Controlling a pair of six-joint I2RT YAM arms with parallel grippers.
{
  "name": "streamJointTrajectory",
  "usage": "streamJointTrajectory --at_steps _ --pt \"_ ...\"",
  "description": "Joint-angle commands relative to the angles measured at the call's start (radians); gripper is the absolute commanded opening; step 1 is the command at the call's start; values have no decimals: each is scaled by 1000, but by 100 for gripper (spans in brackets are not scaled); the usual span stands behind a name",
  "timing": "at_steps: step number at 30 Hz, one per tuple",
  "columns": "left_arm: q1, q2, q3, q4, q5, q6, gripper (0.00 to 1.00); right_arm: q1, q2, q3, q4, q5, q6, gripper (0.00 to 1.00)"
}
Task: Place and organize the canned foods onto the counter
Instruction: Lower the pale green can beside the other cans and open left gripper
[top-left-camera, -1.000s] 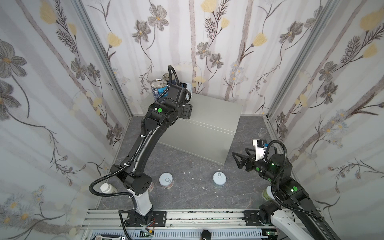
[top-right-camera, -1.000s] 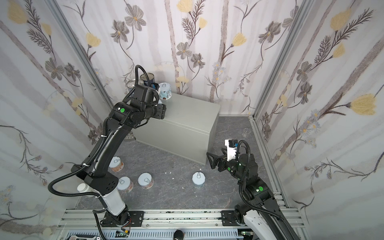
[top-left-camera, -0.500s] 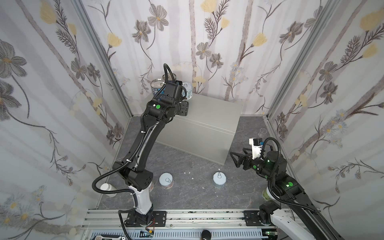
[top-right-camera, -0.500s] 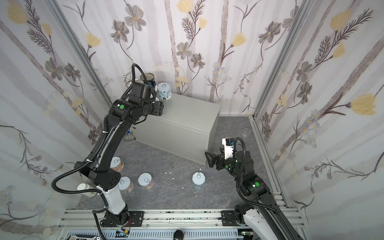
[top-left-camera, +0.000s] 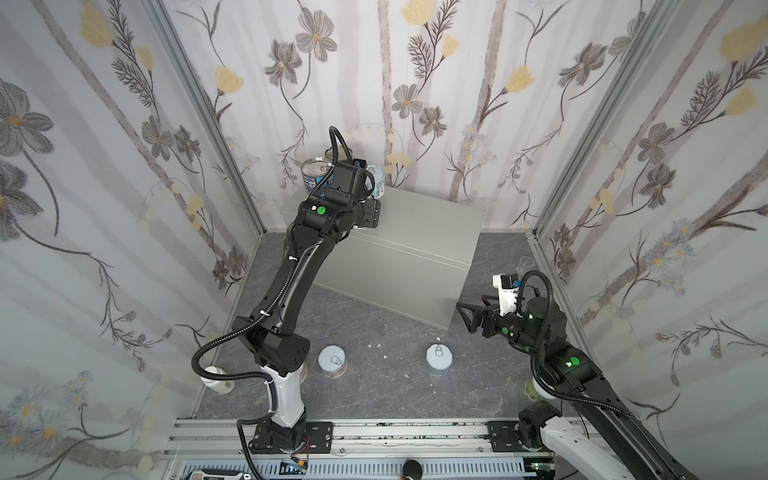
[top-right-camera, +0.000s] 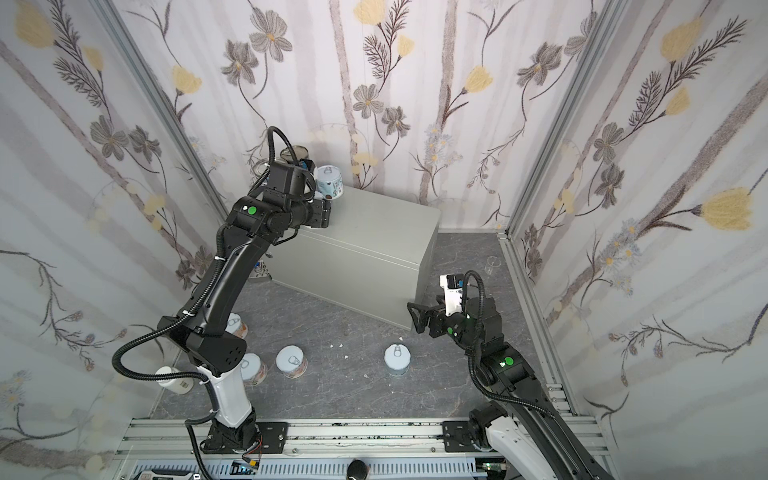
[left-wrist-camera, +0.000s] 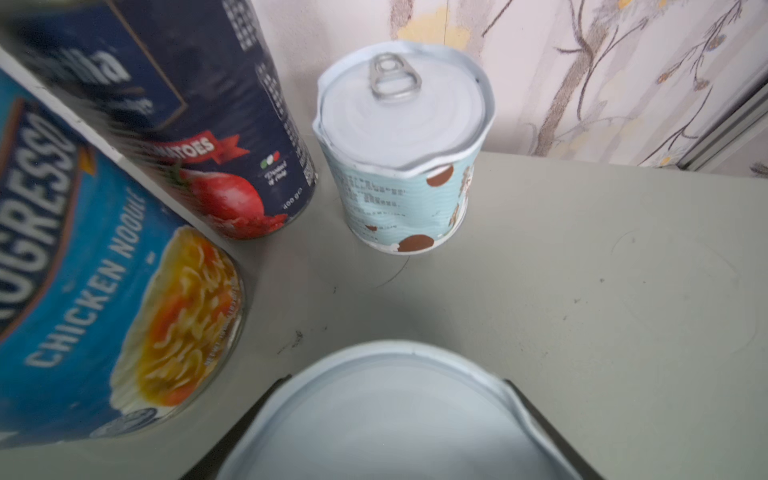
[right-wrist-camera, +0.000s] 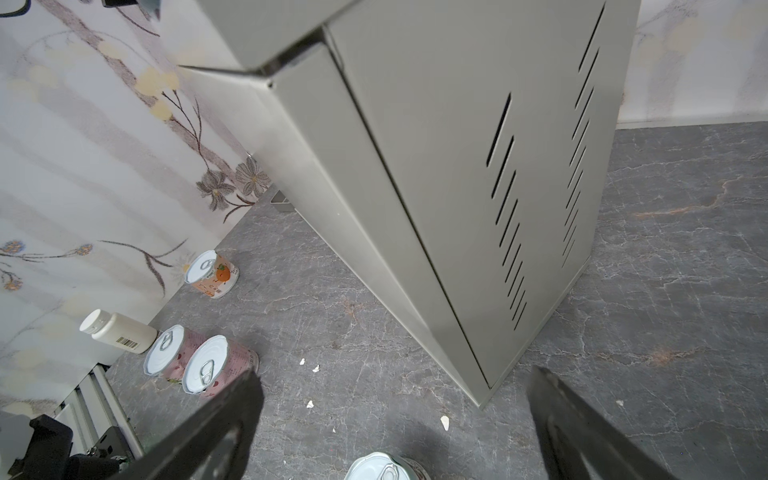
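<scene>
The left gripper (left-wrist-camera: 395, 381) hung low over the far left corner of the grey counter (top-left-camera: 424, 224). Between its two dark fingers (left-wrist-camera: 274, 390) sat a short can (left-wrist-camera: 395, 424), of which only the pale lid showed. The fingers stood close at both sides of the lid, but I could not tell if they were pressing it or were just apart from it. Straight ahead of the fingertips a light-blue short can (left-wrist-camera: 403, 137) with brown dots and a dented rim stood upright on the counter, near the wall. Ahead and to the gripper's left stood two tall cans close together: a blue Progresso chicken noodle can (left-wrist-camera: 83, 270), the nearer one, and behind it a navy tomato can (left-wrist-camera: 232, 137).

The right gripper (top-left-camera: 465, 318) hovered above the dark marbled floor (right-wrist-camera: 665, 291), just beside the near right corner of the counter, its fingers spread wide with nothing between them. Almost under it stood a pull-tab can (right-wrist-camera: 386, 467). Further ahead of it, toward the other arm's base, were two pink-label cans (right-wrist-camera: 212, 370), an orange-label can (right-wrist-camera: 212, 274) and a white pill bottle (right-wrist-camera: 116, 330) standing upright.
</scene>
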Motion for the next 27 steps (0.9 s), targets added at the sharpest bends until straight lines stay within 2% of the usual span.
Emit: streamJointTrajectory --at_steps 1,13,21,27 --pt "0 -7 2 -3 -6 7 76 1 7 11 54 -19 -10 100" --pt "4 28 31 7 -23 7 82 1 -22 -15 55 -21 -9 100" --pt "3 68 67 28 -64 12 76 1 -31 -33 66 -22 -1 100" --pt "5 81 76 39 -106 28 75 1 -21 -34 73 -23 0 100"
